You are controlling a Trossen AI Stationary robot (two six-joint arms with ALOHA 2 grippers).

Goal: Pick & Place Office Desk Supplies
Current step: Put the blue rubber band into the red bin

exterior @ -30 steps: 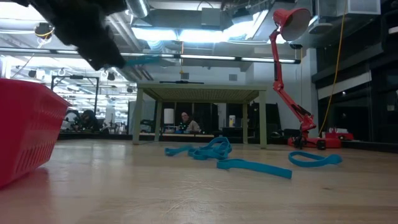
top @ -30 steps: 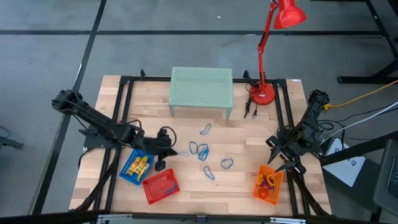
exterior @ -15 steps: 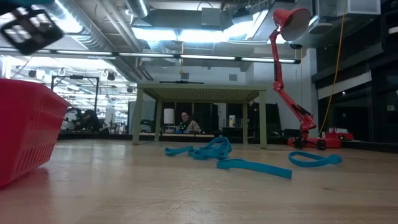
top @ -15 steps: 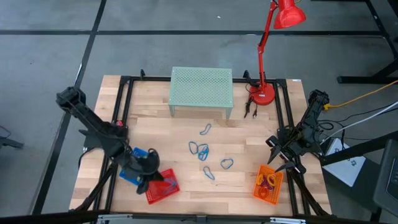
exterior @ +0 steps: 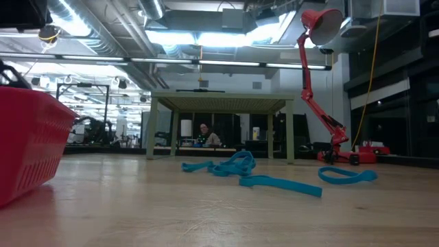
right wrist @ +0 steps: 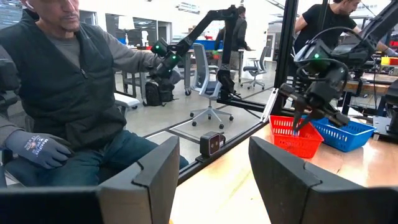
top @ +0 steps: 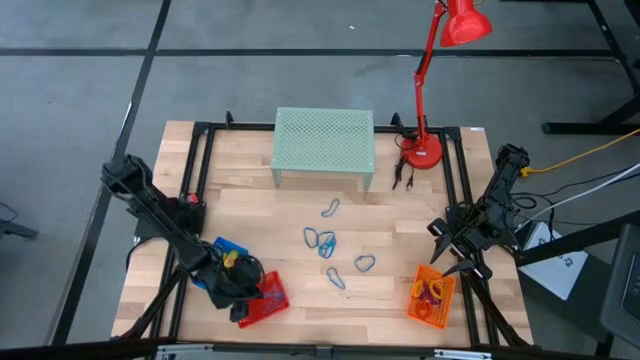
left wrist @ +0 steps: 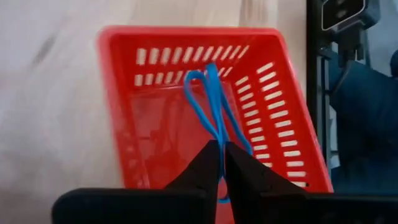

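Having swung from the mid-table loops to the near left, the left gripper (left wrist: 219,163) now hangs over the red mesh plastic basket (left wrist: 283,99), fingers pinching a blue clip-like loop (left wrist: 211,102), so release looks next, while the right gripper (right wrist: 211,163) waits open at far right.

The left arm reaches toward the table's near edge, its gripper (left wrist: 219,163) pointing downward with fingers (left wrist: 202,168) pinched nearly together. The right arm waits folded at the right side, its gripper (right wrist: 211,168) half open.
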